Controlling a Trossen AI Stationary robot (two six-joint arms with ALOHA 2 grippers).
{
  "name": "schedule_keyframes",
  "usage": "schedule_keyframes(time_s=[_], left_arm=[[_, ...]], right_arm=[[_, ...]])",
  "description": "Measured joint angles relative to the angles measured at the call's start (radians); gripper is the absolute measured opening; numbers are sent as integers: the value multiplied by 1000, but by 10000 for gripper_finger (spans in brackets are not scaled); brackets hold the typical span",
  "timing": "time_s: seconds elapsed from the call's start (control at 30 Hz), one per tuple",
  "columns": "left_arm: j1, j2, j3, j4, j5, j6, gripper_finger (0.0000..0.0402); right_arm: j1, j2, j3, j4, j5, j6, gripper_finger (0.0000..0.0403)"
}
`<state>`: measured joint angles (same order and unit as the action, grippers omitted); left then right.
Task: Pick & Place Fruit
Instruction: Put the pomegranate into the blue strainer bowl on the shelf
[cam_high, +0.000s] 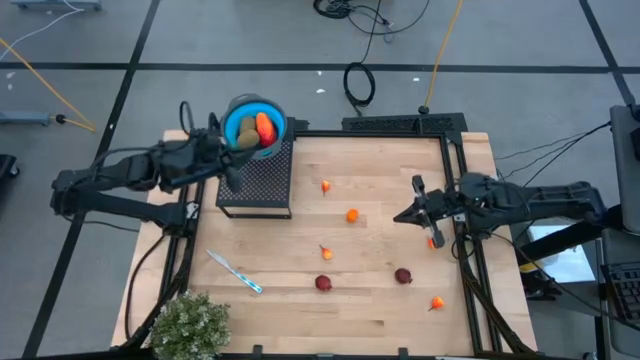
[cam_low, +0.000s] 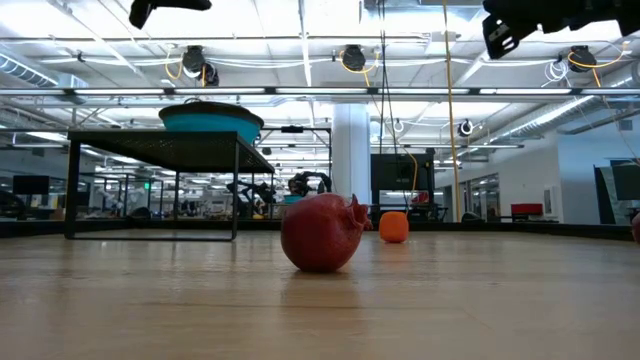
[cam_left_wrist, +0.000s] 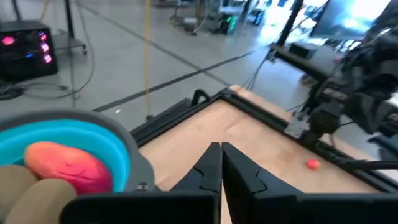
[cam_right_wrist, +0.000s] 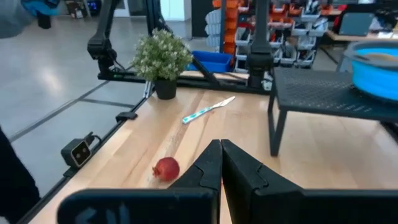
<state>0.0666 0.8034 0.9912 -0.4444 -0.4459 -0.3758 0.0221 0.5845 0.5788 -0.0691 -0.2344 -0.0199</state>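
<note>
Overhead, left tool (cam_high: 233, 178) shut and empty beside the blue bowl (cam_high: 243, 109).

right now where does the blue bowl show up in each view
High view: the blue bowl sits on the black mesh stand at the table's far left, fruit inside.
Low view: left of centre, its rim on top of the stand.
Left wrist view: at the left edge, holding a red-orange piece.
Right wrist view: at the right edge, on the stand.
Shared landmark: the black mesh stand.
</note>
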Motion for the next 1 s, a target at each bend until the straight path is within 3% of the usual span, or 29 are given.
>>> schedule_keyframes(time_s=[0.33, 0.57, 0.83, 1.0], left_arm=[[-151, -126, -209, 208, -101, 63, 5], [-242, -161, -300, 322, -127, 141, 9], [-352, -200, -371, 346, -221, 134, 8], [-427, -205, -383, 345, -255, 156, 2]], right_arm=[[123, 138, 102, -46, 110, 15, 1], [232, 257, 242, -193, 215, 59, 0], [361, 434, 456, -409, 342, 75, 0], [415, 558, 569, -514, 369, 136, 0]])
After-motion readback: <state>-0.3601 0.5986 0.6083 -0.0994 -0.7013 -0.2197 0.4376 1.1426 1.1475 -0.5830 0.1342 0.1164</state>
